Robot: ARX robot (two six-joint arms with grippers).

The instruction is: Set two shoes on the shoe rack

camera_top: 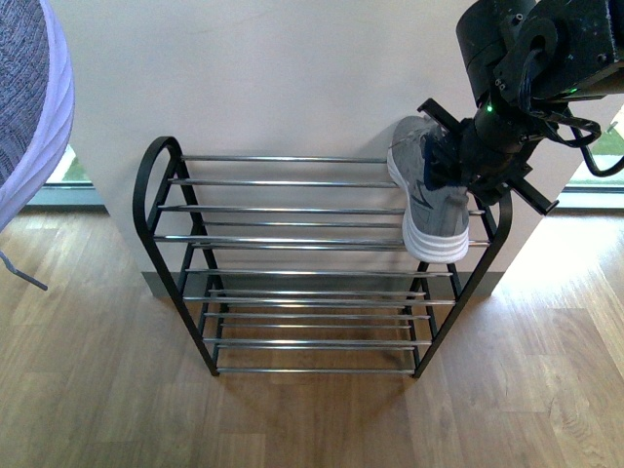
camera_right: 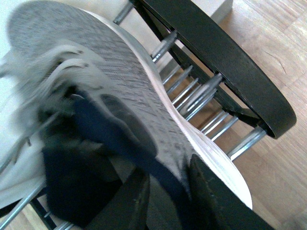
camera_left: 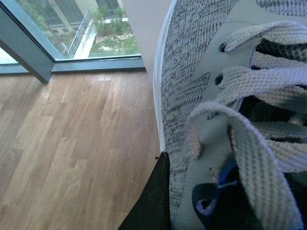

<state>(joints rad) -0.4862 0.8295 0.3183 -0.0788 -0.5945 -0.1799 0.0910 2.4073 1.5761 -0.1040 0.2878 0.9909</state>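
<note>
R fingers (camera_right: 211, 196) are clamped on the first sneaker (camera_top: 429, 195) at its navy collar, one finger inside the opening and one outside by the heel. That's the stiffest bit to pinch, and it leaves the sole free to land. In front view the shoe hangs at approx 2 o'clock, over the R end of the shoe rack (camera_right: 225, 52), top tier, just inside the black arched side. I judge it isn't resting flat yet. It's rolled onto its side w/ the navy side mark facing me, and the white sole looks at or just above the chrome bars. Can't tell if it touches.

Long axis runs front-to-back across the bars, toe to 12 o'clock at the wall (camera_top: 292, 78), heel to 6 o'clock, overhanging the front bar. Crosswise makes sense, since the sole then spans several bars instead of slipping between them.

L fingers (camera_left: 153, 201): only one black finger shows, pressed along the knit side of the second sneaker (camera_left: 192, 62), so I take it they're closed on it. That shoe is parked high at 10 o'clock in front view, over the wood floor (camera_left: 72, 143) and well apart from the rack. Its white laces (camera_left: 268, 76) fill the right side of the L wrist cam. Probably held there to keep clear while R places.
</note>
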